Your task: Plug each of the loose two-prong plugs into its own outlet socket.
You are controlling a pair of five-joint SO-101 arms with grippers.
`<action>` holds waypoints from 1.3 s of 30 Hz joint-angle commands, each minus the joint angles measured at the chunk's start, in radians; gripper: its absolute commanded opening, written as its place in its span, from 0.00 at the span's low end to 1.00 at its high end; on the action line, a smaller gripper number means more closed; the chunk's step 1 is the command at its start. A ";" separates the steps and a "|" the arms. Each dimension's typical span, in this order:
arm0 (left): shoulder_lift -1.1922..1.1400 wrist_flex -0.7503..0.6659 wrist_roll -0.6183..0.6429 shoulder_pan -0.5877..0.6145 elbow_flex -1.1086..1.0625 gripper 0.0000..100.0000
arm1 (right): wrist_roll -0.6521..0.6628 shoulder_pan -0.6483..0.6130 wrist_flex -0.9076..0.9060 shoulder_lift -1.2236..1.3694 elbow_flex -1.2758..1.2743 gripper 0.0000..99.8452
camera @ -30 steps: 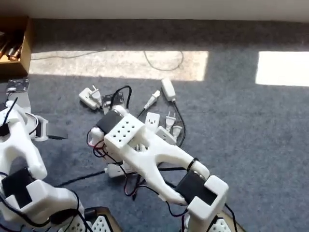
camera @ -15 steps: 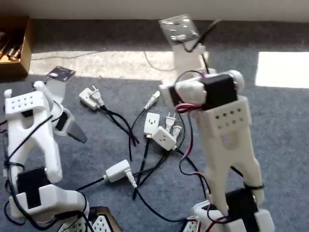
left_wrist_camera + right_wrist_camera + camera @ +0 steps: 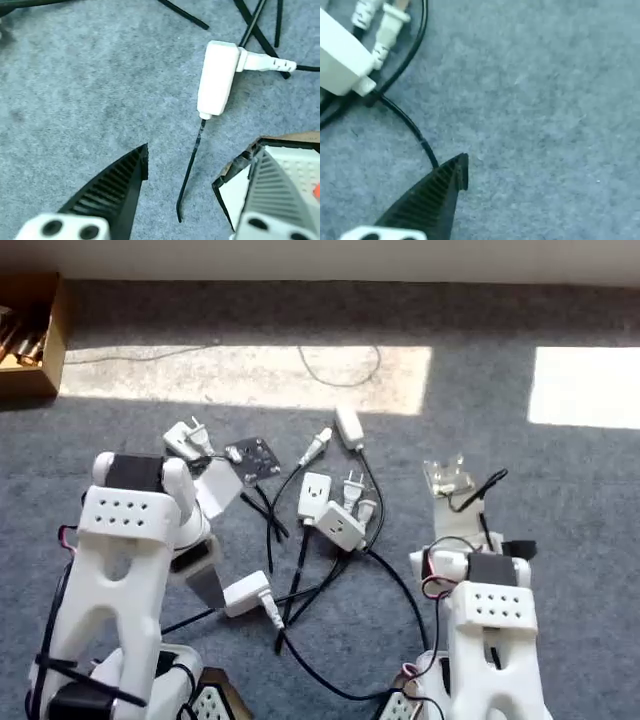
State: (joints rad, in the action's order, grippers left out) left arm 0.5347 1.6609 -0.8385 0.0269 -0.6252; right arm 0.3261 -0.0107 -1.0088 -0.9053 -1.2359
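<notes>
**Item 1. left gripper** [image 3: 202,152]: spread wide and holding nothing. It hangs low over the carpet [image 3: 75,90] at the left edge of the cable tangle.

**Item 2. outer plug** [image 3: 186,440]: white, with two bare prongs. It lies loose beyond the left arm, right against a white outlet socket. Not plugged in.

**Item 3. white cable block** [image 3: 217,77]: lies flat just ahead of the left gripper, apart from it, with a cable leaving one end. It is a socket, with a plug seated in its side.

**Item 4. outlet socket** [image 3: 316,493]: in the centre of the tangle, face up, with nothing seated in it.

**Item 5. second white block** [image 3: 343,528]: just beside the outlet socket on the robot's side, among black cables [image 3: 300,570]. Its face cannot be read.

**Item 6. middle plug** [image 3: 352,484]: just beside the outlet socket, prongs exposed. Not plugged in.

**Item 7. right gripper** [image 3: 460,172]: low over bare carpet to the right of the tangle, with a black cable running close by. It is spread wide. Nothing is seen in its hold.

**Status (judged):** the task is under way. One plug is seated in the white cable block, and both visible two-prong plugs lie loose. The other pairings are left to do, and neither arm has hold of anything to begin one.
</notes>
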 commanded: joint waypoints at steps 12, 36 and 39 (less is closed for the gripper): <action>0.050 -0.315 0.060 -0.248 -0.309 0.23 | -0.114 0.015 0.249 -0.038 -0.193 0.55; 0.059 -0.414 -0.014 0.022 -0.257 0.00 | -0.109 0.031 0.332 -0.038 -0.252 0.55; 0.050 -0.368 -0.074 0.268 -0.077 0.00 | -0.109 0.031 0.332 -0.038 -0.252 0.55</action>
State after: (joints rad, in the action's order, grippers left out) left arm 0.5746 1.2497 -0.8723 0.0698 -0.8846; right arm 0.2232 0.0107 -0.6912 -0.9268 -1.4906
